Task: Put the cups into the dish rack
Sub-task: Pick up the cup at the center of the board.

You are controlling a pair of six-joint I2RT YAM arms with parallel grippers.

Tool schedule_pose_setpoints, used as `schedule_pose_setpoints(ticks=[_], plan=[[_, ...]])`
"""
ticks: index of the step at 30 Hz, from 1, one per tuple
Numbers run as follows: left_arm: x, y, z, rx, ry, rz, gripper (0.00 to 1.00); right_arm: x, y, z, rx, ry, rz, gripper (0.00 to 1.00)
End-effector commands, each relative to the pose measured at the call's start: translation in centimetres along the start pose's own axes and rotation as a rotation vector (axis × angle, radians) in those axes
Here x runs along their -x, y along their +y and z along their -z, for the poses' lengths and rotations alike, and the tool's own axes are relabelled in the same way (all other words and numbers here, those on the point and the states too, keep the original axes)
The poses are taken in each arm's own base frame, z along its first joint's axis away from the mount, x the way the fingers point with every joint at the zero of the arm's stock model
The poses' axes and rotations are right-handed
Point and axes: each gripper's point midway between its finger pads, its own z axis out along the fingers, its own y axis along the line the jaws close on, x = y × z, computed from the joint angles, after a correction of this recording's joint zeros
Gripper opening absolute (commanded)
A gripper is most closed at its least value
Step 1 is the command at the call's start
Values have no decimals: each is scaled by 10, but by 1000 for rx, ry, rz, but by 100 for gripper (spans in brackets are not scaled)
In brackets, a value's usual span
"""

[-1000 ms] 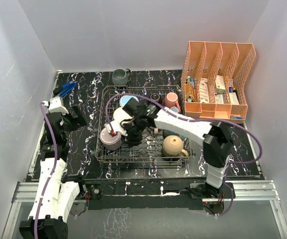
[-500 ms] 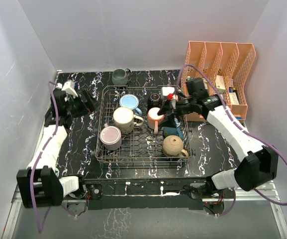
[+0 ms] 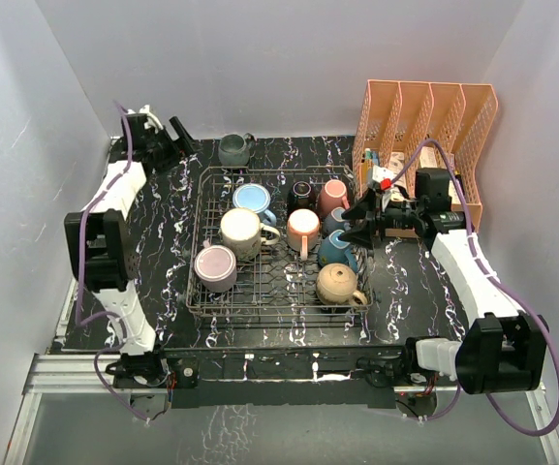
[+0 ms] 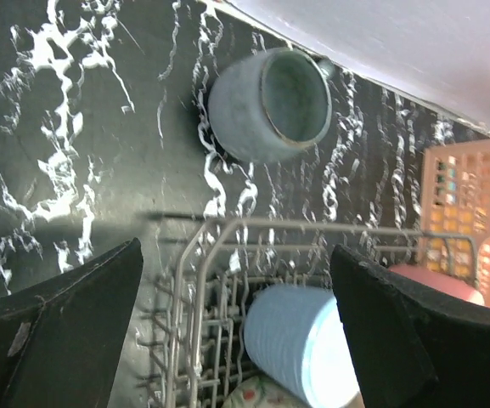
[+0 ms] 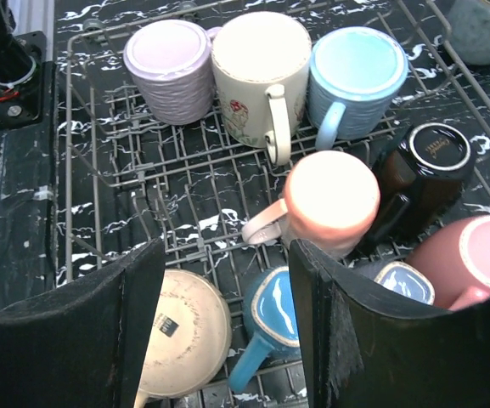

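While both grippers hang empty, nine mugs sit inside the rack (image 3: 284,279) and one stands outside it. That one, the grey mug (image 4: 270,106), is on the table (image 3: 153,262) just beyond the rack's far rim, toward its left end, mouth up.

The left gripper (image 4: 236,251) hovers off the rack's far-left corner, jaws spread wide with nothing between them. The grey mug lies ahead of it, apart from both fingers. The right gripper (image 5: 223,251) hangs over the rack's right side, jaws parted and gripping nothing. The peach mug (image 5: 329,200) sits just past the gap, untouched.

Along the rack's left side three mugs stand in a row. The mauve mug (image 5: 166,68) is at the near-left corner, bottom up. The cream mug (image 5: 257,68) is next, and the light blue mug (image 5: 355,72) is nearest the far rim. The black mug (image 5: 419,170) leans by the middle of the far rim, base showing. The pink mug (image 5: 474,255) fills the far-right corner.

The peach mug is in the rack's middle, bottom up, handle toward the near rim. The teal mug (image 5: 274,319) sits by the right rim, and the tan mug (image 5: 181,336) sits bottom up at the near-right corner. A blue-rimmed mug (image 5: 402,282) is wedged between pink and teal, partly hidden by a finger.

An orange organizer (image 3: 424,145) stands past the rack's right rim.
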Motion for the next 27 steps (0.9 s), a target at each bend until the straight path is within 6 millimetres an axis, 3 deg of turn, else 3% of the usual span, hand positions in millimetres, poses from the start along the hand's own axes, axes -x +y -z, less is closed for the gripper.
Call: schedule_pose_setpoints(ticks=[1,3,7,13,17,27], plan=[[19,-19,-23,130,-18,-129,89,4,-14,9,-63,-17,71,62],[28,-31,-41,186,-41,-214,90,3,-19,10,-88,-4,73,62],[35,-31,-75,334,-68,-296,91,-5,-24,12,-126,26,96,62],[30,-32,-116,313,-80,-304,85,-10,-29,15,-164,49,125,61],[20,-29,-133,290,-68,-306,77,-10,-28,15,-165,49,129,61],[-5,3,-153,364,-10,-341,52,-11,-27,14,-154,43,123,61]])
